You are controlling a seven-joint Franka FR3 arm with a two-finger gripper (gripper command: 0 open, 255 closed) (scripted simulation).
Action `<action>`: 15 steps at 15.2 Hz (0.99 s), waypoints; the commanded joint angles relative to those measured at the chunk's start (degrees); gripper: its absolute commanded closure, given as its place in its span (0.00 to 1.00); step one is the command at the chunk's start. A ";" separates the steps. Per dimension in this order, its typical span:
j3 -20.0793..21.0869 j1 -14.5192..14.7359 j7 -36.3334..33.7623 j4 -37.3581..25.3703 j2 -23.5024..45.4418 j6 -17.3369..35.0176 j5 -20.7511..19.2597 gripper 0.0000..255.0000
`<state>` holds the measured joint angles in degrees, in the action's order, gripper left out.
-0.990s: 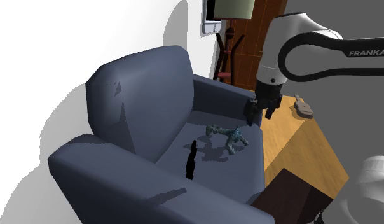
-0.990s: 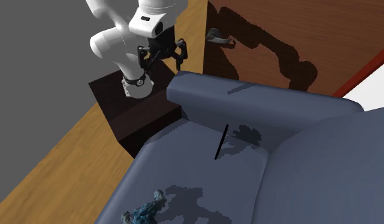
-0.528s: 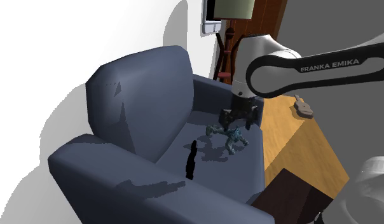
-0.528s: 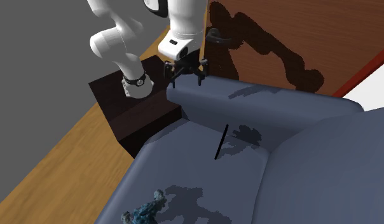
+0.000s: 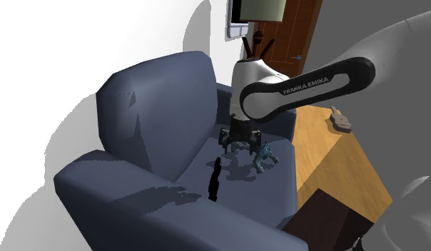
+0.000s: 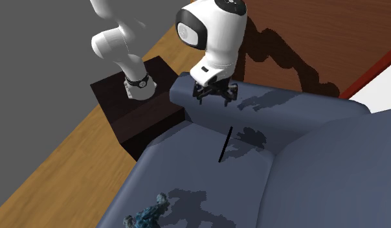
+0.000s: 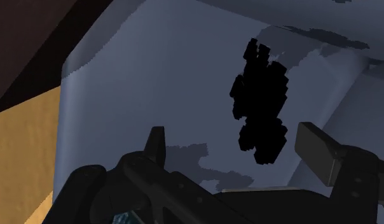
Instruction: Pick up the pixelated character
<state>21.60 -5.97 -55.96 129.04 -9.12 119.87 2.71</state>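
The pixelated character (image 7: 260, 108) (flat, all black, with blocky edges) is seen on the smooth blue-grey armchair (image 5: 157, 107) seat. From the side it looks thin as a line. The claw (image 6: 213, 96) is held wide open near it, with nothing gripped. A bumpy blue-green toy (image 5: 258, 151) is set further along the seat.

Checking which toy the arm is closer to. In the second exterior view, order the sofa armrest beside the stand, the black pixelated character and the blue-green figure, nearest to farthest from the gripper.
1. sofa armrest: directly behind the open gripper.
2. black pixelated character: on the seat, just beyond that armrest.
3. blue-green figure: far along the seat, at the view's bottom edge.
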 commanded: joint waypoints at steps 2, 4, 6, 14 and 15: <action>1.11 -0.66 -7.90 -4.37 7.43 2.72 -2.38 0.00; 1.34 -0.60 -13.00 -7.67 12.31 4.02 -4.23 0.00; 1.08 -0.17 -17.86 -11.25 17.14 5.00 -6.08 0.00; -0.10 0.98 -23.04 -13.26 24.22 9.69 -8.99 0.00; -0.19 1.05 -23.20 -13.03 24.68 10.35 -9.23 0.00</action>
<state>21.49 -4.98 -79.02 115.74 15.14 129.53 -6.30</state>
